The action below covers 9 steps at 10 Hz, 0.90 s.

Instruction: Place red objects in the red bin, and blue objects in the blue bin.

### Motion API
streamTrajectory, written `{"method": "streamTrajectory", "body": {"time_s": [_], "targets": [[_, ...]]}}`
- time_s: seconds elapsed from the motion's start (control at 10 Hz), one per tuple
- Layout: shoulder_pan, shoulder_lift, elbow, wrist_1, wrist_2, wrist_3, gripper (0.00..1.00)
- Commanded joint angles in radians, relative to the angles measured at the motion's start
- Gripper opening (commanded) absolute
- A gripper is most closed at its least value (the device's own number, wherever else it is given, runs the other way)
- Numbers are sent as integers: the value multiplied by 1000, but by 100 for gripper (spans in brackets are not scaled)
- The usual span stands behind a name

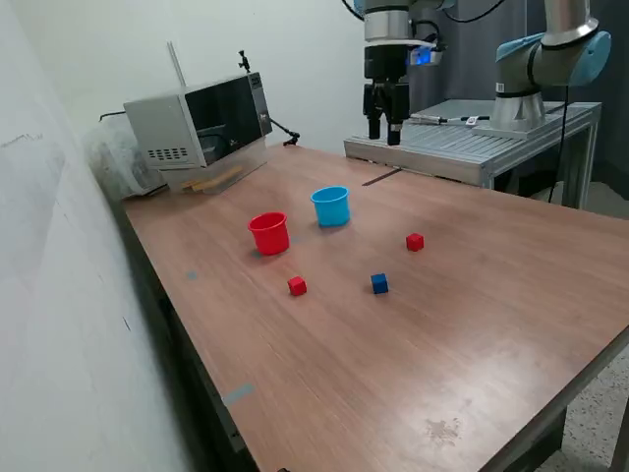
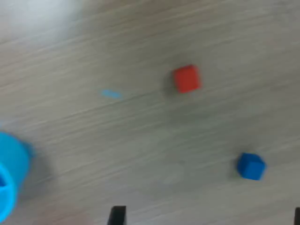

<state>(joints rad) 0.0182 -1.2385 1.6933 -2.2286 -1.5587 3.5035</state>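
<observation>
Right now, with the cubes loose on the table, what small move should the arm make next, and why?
Probably move the gripper from high to the right of the blue bin out over one cube, perhaps the blue cube. Both red cubes and that blue one sit outside the bins, and the gripper holds nothing visible.

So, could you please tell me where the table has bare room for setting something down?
Bare wood spans the near half, in front of the red cube and blue cube. It is crowded mid-table around the red bin and blue bin, and by the microwave.
</observation>
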Motion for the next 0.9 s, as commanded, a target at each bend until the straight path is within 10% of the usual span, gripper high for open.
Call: {"method": "streamTrajectory", "body": {"time_s": [0.0, 0.8], "targets": [[78, 121, -107, -2, -3, 129, 100], [138, 551, -420, -37, -6, 181, 100]]}}
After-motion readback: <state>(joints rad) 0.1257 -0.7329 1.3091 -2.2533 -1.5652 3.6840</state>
